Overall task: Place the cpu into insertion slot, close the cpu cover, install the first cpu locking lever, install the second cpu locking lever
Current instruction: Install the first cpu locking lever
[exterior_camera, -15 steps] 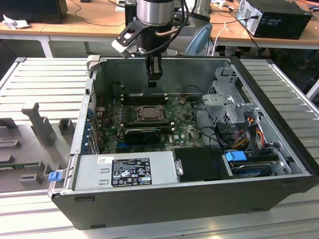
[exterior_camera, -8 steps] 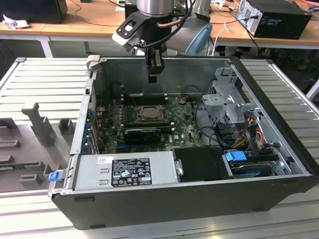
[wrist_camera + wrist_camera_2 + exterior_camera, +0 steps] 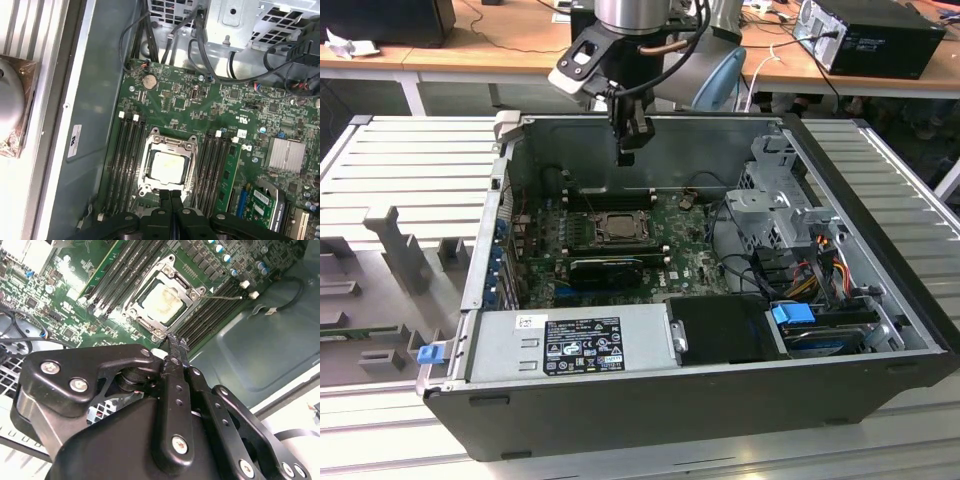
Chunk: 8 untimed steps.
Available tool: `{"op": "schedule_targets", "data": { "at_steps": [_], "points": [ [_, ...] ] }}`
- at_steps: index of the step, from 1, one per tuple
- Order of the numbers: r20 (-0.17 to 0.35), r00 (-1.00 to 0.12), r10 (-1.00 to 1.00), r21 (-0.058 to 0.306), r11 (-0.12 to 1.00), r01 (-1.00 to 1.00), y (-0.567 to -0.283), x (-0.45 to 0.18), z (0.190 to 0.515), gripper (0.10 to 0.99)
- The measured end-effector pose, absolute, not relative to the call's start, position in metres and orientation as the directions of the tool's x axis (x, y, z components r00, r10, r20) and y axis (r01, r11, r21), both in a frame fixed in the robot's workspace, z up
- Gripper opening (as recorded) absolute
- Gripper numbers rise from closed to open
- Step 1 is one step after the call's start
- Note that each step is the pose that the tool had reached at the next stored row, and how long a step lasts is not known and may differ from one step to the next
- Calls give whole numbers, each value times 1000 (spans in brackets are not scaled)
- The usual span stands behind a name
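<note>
The cpu (image 3: 169,166) lies flat in the insertion slot (image 3: 150,134) on the green motherboard, its pale metal top showing through the opening of the cpu cover (image 3: 145,165). The cover lies down over the chip. In the second wrist view a thin wire lever (image 3: 225,297) juts out sideways from the socket's corner, past the cpu (image 3: 162,302). My gripper (image 3: 627,155) hangs inside the open computer case, above the cpu (image 3: 617,227) and a little behind it. The black fingers (image 3: 165,200) are pressed together with nothing between them.
Memory slots (image 3: 125,155) flank the socket on both sides. A metal drive cage (image 3: 775,205) with cables stands at the exterior view's right and the power supply (image 3: 570,342) lies at the front. The case walls (image 3: 650,140) ring the board.
</note>
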<state>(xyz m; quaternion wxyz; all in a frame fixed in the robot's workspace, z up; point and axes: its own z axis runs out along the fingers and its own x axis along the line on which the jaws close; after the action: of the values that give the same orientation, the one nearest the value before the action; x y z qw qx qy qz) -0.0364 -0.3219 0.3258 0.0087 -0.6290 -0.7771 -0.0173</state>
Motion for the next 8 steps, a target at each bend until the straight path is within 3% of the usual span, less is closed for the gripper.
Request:
{"op": "schedule_targets", "data": {
  "at_steps": [8],
  "points": [
    [35,-304,952,16,304,953,-322,-36,326,106]
  ]
}}
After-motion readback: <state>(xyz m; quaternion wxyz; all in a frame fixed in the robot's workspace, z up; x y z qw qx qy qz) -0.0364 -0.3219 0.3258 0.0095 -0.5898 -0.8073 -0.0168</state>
